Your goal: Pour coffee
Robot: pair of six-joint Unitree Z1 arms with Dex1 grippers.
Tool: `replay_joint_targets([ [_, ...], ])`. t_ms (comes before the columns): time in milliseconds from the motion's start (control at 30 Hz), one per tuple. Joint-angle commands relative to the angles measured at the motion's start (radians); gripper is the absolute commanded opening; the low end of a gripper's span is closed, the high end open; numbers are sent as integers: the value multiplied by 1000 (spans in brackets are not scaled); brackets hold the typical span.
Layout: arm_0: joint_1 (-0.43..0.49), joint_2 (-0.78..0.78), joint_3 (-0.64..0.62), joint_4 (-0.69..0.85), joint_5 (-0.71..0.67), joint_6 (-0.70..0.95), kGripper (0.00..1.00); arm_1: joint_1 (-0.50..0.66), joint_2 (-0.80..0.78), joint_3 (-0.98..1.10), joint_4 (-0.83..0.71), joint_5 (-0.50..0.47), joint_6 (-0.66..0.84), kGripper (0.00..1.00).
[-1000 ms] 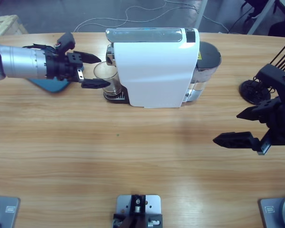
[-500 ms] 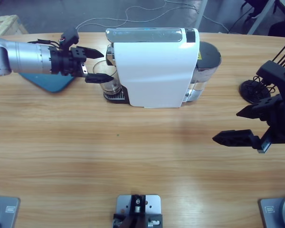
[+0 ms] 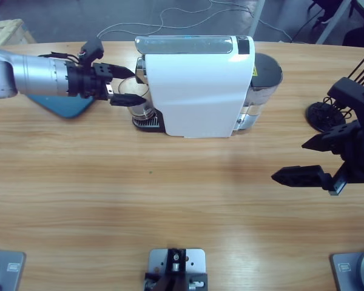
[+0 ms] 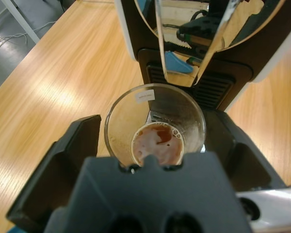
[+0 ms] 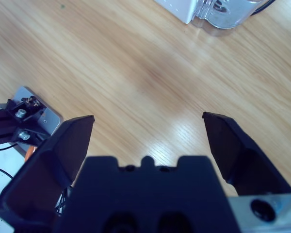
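A clear glass tumbler (image 4: 155, 104) stands on the drip tray under the spout of the white coffee machine (image 3: 197, 91). A thin layer of brown coffee (image 4: 157, 143) lies in its base. My left gripper (image 3: 139, 86) comes in from the left and is open; in the left wrist view its jaws stand one on each side of the glass (image 3: 137, 109), very close to its wall. My right gripper (image 3: 289, 162) hovers over bare wood at the right, open wide and holding nothing. The right wrist view shows only tabletop between the right gripper's (image 5: 148, 117) jaws.
A blue mat (image 3: 64, 107) lies under the left forearm. The machine's clear water tank (image 3: 266, 74) sticks out at its right. A black round stand (image 3: 321, 115) with thin rods sits at the right edge. Cables trail behind the table.
The left gripper moved forward to the machine until its jaws came either side of the glass, and the jaw gap narrowed. The right arm held still.
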Motion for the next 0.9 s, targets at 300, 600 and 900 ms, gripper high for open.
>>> replay_joint_targets([
  [300,-14,70,4,-60,-20,-16,0,-10,3,17,13,2,-15,1000],
  [600,-2,8,43,-59,17,-14,0,-10,-17,19,28,0,-15,1000],
  [900,172,-192,136,-59,94,-60,0,-10,-56,-18,56,-2,-15,1000],
])
